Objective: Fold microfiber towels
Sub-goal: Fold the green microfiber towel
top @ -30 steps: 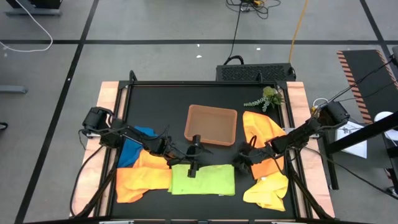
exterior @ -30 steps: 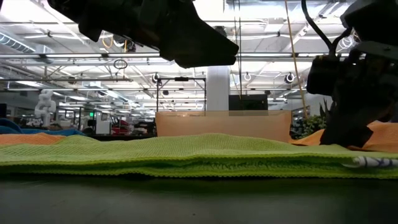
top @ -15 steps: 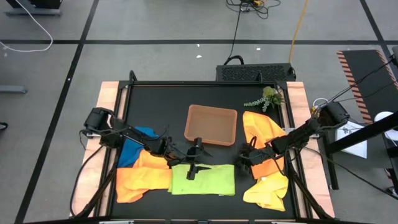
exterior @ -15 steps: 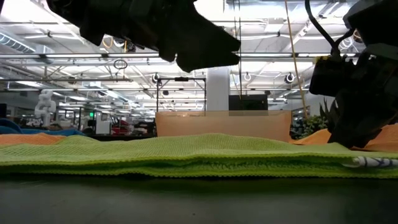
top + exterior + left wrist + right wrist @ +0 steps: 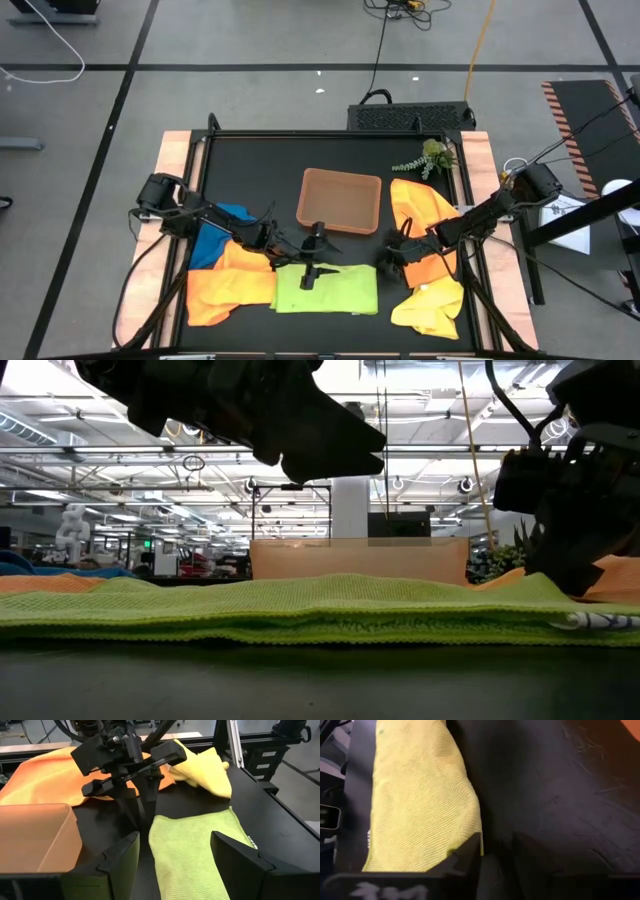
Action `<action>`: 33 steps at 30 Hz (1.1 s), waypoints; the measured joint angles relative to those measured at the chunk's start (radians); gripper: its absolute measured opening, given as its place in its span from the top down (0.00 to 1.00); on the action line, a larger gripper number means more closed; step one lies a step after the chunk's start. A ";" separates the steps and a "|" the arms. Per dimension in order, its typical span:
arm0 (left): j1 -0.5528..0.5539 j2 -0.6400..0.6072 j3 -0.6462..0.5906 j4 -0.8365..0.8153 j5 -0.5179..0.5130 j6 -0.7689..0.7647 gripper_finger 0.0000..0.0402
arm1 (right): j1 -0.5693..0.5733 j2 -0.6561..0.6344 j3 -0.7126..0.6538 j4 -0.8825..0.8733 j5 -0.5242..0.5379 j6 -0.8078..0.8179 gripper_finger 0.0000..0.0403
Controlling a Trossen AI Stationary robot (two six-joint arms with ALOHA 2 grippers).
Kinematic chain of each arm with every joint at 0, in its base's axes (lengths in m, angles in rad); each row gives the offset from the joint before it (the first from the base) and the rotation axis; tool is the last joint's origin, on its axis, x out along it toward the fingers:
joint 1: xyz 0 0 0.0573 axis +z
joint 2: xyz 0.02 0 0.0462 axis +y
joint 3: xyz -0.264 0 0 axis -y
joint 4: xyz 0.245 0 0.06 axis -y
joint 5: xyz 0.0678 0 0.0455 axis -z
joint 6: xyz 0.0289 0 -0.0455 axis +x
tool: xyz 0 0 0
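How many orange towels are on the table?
2 that I can see: one orange towel at the near left beside the green towel, another orange towel at the right beside the tray. More may hide underneath.

two orange towels [image 5: 228, 288] [image 5: 420, 212], one blue towel [image 5: 212, 238], one green towel [image 5: 335, 290], one yellow towel [image 5: 430, 305], one tray [image 5: 340, 198], one plant sprig [image 5: 428, 157].

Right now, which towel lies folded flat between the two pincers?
The lime green towel: a neat flat rectangle at the front middle, while the orange, yellow and blue ones lie crumpled at the sides.
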 joint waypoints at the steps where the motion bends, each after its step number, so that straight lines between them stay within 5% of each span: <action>1: 0.000 0.000 0.000 0.000 0.000 0.000 0.38 | 0.000 0.000 0.000 0.002 -0.011 0.006 0.67; 9: 0.000 0.000 0.000 0.000 0.000 0.000 0.38 | 0.000 0.000 0.000 0.068 -0.048 -0.004 0.56; 33: 0.000 0.000 0.001 -0.001 0.000 -0.004 0.38 | 0.002 0.114 0.004 0.155 -0.052 0.029 0.62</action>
